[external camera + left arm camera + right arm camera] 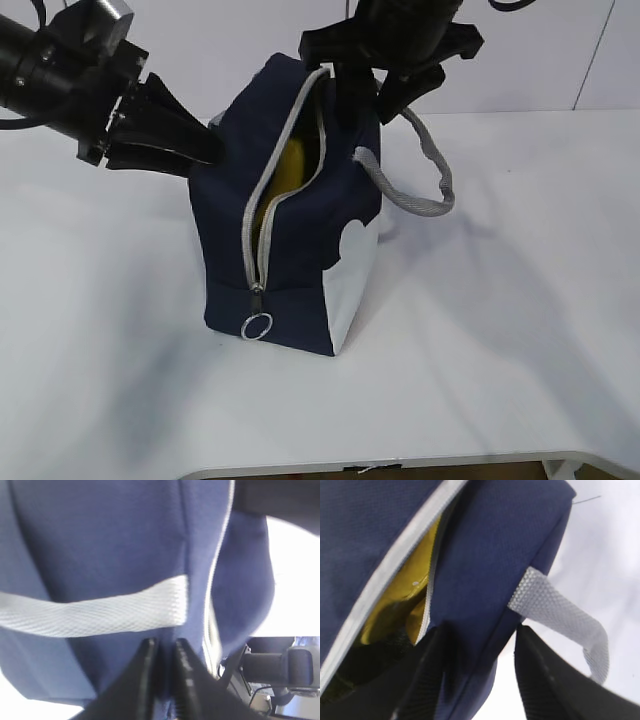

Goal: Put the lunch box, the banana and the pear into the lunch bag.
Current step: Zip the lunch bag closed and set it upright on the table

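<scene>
The navy lunch bag stands upright on the white table, its grey zipper open down the front. Something yellow shows through the gap, also visible as a yellow patch in the right wrist view; I cannot tell whether it is the banana or the pear. The lunch box is hidden. My left gripper presses into the bag's left side, and its jaws are closing on a fold of blue fabric below a grey handle. My right gripper stands open over the bag's top, both fingers outside the opening, on either side of a fold of the right wall.
A metal ring pull hangs at the zipper's low end. The other grey handle loops out to the right of the bag. The white table spreads all around, with its front edge near the bottom of the exterior view.
</scene>
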Robot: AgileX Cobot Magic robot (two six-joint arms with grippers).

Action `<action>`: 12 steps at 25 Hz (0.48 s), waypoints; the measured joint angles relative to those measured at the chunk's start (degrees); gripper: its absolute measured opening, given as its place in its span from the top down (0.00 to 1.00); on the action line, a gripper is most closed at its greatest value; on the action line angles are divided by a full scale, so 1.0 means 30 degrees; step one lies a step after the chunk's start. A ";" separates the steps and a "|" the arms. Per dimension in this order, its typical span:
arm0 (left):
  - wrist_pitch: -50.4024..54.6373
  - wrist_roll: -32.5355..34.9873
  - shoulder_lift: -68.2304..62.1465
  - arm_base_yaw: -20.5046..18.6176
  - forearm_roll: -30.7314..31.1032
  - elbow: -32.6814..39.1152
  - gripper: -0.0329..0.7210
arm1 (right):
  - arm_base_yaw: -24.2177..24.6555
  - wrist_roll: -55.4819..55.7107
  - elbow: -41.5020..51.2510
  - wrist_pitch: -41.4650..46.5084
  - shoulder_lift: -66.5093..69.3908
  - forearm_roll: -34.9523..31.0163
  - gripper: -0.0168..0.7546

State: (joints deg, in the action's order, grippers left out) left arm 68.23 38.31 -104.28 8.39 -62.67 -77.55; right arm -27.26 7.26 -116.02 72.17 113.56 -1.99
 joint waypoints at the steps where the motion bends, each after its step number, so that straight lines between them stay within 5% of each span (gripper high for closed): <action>1: 0.0000 0.0000 0.0000 0.0000 0.0094 0.0000 0.64 | 0.0000 0.0000 0.0000 0.0000 0.0046 0.0032 0.48; 8: 0.0000 0.0000 0.0000 0.0458 0.0288 -0.0081 0.95 | 0.0000 -0.0247 0.0000 0.0000 0.0107 0.1164 0.85; 12: 0.0000 0.0000 0.0000 0.1322 0.0279 -0.0081 0.97 | 0.0000 -0.1681 0.0000 0.0000 0.0187 0.2145 0.95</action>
State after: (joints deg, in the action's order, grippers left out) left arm 68.23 38.31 -104.28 12.35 -61.83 -77.80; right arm -27.26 2.21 -116.02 72.17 114.12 4.44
